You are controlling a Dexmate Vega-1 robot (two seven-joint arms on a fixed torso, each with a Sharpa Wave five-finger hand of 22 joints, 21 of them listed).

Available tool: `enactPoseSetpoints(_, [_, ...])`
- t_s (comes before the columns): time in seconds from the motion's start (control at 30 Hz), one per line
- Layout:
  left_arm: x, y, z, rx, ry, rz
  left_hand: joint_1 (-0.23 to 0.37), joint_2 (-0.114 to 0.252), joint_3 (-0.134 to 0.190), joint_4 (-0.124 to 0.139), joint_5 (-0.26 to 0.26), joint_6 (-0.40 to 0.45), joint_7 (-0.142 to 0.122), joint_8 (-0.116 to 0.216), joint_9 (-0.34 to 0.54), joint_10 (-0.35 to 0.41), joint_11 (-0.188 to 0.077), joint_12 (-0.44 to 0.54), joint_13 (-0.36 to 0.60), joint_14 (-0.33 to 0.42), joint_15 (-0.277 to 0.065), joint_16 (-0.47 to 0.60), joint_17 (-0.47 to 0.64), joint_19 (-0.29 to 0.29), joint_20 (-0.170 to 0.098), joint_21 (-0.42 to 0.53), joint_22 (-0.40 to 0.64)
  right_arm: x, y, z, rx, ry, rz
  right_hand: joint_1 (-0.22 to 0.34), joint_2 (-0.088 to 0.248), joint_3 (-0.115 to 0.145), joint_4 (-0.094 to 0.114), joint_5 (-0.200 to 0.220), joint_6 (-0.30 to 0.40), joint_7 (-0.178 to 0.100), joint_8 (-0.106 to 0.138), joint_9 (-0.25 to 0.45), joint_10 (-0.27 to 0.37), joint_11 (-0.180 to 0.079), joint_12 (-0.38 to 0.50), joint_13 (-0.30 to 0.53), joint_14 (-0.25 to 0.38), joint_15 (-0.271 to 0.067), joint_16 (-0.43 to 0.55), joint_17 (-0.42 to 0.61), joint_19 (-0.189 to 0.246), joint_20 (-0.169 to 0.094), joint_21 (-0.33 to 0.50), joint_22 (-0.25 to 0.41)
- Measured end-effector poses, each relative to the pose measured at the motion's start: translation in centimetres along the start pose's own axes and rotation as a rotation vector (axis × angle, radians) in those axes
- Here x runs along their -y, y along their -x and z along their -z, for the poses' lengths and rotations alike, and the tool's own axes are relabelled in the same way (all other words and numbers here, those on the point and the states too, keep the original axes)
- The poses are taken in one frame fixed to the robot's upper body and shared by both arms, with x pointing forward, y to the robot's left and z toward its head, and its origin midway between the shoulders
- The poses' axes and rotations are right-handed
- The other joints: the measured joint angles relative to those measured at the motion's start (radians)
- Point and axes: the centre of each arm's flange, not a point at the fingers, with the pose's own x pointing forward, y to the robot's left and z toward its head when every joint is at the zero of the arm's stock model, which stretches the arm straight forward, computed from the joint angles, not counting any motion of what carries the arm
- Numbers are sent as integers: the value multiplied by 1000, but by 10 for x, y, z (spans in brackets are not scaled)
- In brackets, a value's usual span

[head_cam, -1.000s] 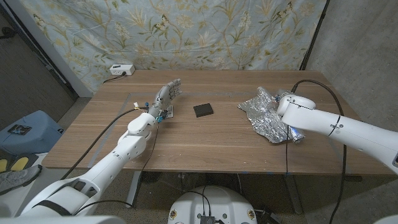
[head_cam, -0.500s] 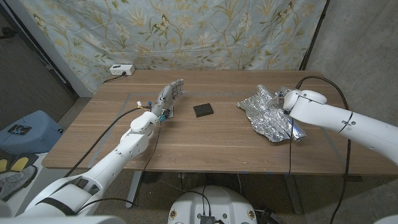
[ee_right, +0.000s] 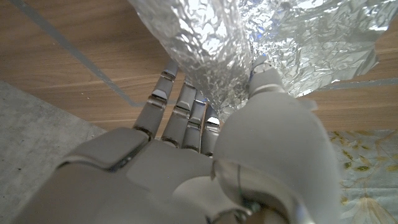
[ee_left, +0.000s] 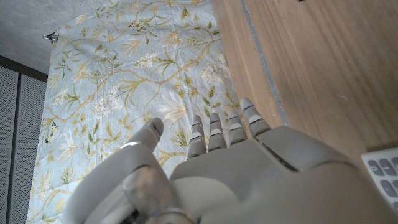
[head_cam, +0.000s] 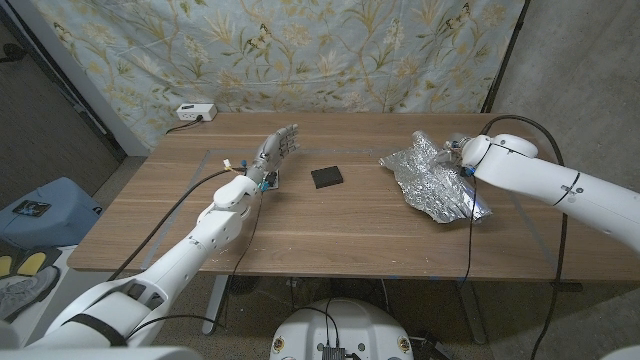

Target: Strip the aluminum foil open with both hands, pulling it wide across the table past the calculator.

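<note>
Fingers, right hand (head_cam: 462,155): pinching a crumpled ridge of the aluminum foil (head_cam: 432,183) between the fingers (ee_right: 180,109) and the thumb in the right wrist view; gripping at the sheet's far right corner in the head view.
Fingers, left hand (head_cam: 274,152): reaching out straight and slightly apart, gripping nothing, fingertips (ee_left: 214,121) stretching toward the table's far edge in the left wrist view.
Foil position: lying on the wooden table (head_cam: 300,230), spreading from the right fingers toward the robot and toward the calculator (head_cam: 327,177); sitting well apart from the left fingers.
Foil axis: running long from the far corner beside the right fingers down to a near corner at the table's right side; pointing a shorter tip from the right fingers toward the calculator.
Foil look: shining silver, heavily wrinkled, rising in a ridge at the pinch and flattening away from it; showing a ragged, uneven outline.
Calculator: sitting dark and flat between the two sets of fingers, just beside the left fingers, apart from the foil's nearest tip.
Small keypad device (ee_left: 384,177): showing pale keys close under the left hand; sitting beside the left wrist in the head view.
Edges and room: leaving bare wood between the foil's tip and the calculator; leaving a broad bare strip on the robot's side of both sets of fingers; lying close to the table's right edge past the right fingers.
White box (head_cam: 196,111): sitting at the far left corner, well beyond the left fingertips.
</note>
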Motion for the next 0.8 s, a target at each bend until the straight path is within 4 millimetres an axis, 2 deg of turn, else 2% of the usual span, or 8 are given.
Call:
enactPoseSetpoints(0.27, [16,-10,-10,-35,-13,5,81,-12,31,-98,18,24,23,10,3,24,1,8,4,38,-1,0,-4,29,4,-7,0,10,-5,-2,25,-27,-8,-3,3,0,0,0,8,6,7,7,14,-1,4,0,18,0,-1,0,11,3,8,0])
enactPoseSetpoints(0.43, [29,-16,-15,-75,-26,0,109,-33,27,-138,18,51,35,18,3,50,0,15,5,57,-3,8,-3,36,-4,-7,0,14,-10,-2,41,-46,-18,-7,7,-4,4,-1,10,5,8,10,24,-2,8,0,23,-2,-2,0,11,3,8,0])
enactPoseSetpoints(0.53, [35,-18,-15,-109,-29,-13,123,-47,17,-148,18,61,36,18,3,65,-11,22,5,74,-5,8,-2,51,-7,-11,0,16,-11,-3,53,-57,-22,-10,9,-4,4,-1,10,5,8,13,28,-6,8,-1,30,-6,-4,0,15,-1,8,0])
enactPoseSetpoints(0.63, [45,-20,-21,-117,-29,-6,136,-59,10,-154,18,60,37,18,3,70,-5,23,9,80,-5,8,-2,61,0,-11,0,18,-13,-5,70,-70,-29,-12,11,-4,4,-4,10,5,14,14,31,-6,8,-3,31,-6,-4,4,18,-4,8,0])
enactPoseSetpoints(0.7, [48,-21,-19,-147,-25,-11,144,-68,6,-158,18,46,50,17,3,70,-5,23,9,86,0,8,-2,70,9,-11,0,20,-14,-6,76,-81,-28,-13,11,-4,5,-4,15,10,14,17,38,-6,9,-4,35,-10,-5,10,18,-4,8,0])
enactPoseSetpoints(0.8, [56,-23,-21,-173,-14,4,149,-72,3,-161,18,39,57,10,3,70,-5,23,9,86,0,8,-2,74,13,-12,0,23,-15,-7,87,-94,-28,-20,12,-4,5,-4,15,10,18,18,38,-6,12,-4,38,-9,-5,10,20,-6,8,0])
